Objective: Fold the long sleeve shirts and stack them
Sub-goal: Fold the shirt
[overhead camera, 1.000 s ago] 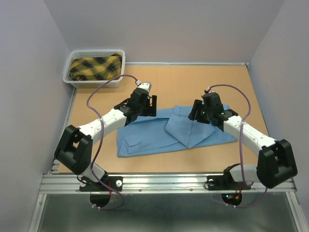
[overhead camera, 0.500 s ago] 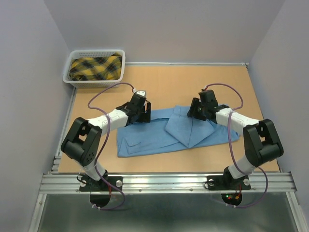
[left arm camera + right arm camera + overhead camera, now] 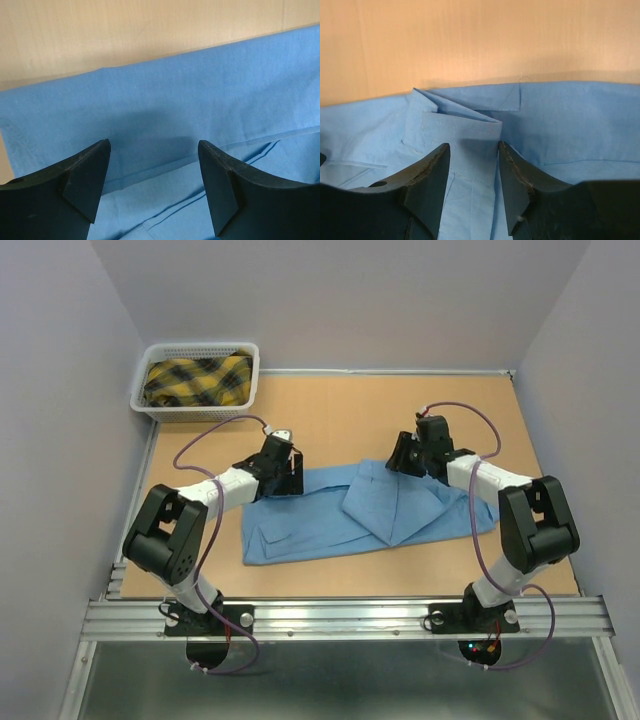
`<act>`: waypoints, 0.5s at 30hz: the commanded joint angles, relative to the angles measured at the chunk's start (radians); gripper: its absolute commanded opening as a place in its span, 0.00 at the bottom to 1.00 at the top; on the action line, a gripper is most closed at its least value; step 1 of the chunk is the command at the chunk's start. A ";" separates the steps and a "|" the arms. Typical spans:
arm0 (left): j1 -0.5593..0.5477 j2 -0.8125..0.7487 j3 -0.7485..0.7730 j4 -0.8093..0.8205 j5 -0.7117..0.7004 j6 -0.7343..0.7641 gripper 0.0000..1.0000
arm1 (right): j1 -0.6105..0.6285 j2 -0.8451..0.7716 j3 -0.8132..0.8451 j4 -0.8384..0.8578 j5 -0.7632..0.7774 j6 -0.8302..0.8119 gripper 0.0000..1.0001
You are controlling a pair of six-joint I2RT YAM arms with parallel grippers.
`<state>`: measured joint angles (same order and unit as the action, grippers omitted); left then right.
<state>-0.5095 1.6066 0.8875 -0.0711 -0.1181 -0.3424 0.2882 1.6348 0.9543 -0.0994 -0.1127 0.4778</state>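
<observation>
No writing, label, brand mark, number or sign can be read in any view. The light blue shirt [image 3: 165,100], lying between and just ahead of the left fingers [image 3: 80,175] and the right fingers [image 3: 425,175], shows only plain cloth and stitched seams. The desk [image 3: 470,40] beyond the fingertips is unmarked, and no lettering can be made out on the basket [image 3: 195,412].

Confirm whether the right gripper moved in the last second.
Yes. The right gripper has shifted slightly toward the table far edge and now sits at the far hem of the light blue shirt.
</observation>
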 commanded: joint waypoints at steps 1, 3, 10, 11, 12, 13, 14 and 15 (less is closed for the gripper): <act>0.029 -0.057 -0.021 -0.001 0.011 -0.006 0.82 | -0.001 0.023 0.058 0.055 -0.071 -0.036 0.48; 0.031 -0.062 -0.025 -0.001 0.015 -0.009 0.82 | -0.001 0.037 0.057 0.055 -0.077 -0.038 0.47; 0.039 -0.060 -0.028 -0.002 0.029 -0.015 0.82 | -0.003 0.040 0.035 0.058 -0.061 -0.045 0.45; 0.040 -0.062 -0.028 -0.002 0.029 -0.017 0.82 | -0.001 0.037 0.031 0.058 -0.045 -0.045 0.49; 0.040 -0.062 -0.032 -0.002 0.029 -0.018 0.82 | -0.003 0.034 0.023 0.058 -0.044 -0.053 0.51; 0.042 -0.062 -0.033 -0.002 0.031 -0.018 0.82 | -0.003 0.034 0.021 0.059 -0.045 -0.053 0.51; 0.042 -0.060 -0.035 -0.004 0.029 -0.021 0.82 | 0.000 0.039 0.021 0.058 -0.048 -0.053 0.55; 0.043 -0.059 -0.038 -0.003 0.031 -0.024 0.82 | -0.001 0.042 0.021 0.058 -0.064 -0.054 0.56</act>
<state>-0.4755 1.5887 0.8711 -0.0715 -0.0887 -0.3519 0.2882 1.6817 0.9604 -0.0879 -0.1711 0.4438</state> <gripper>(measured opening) 0.821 0.539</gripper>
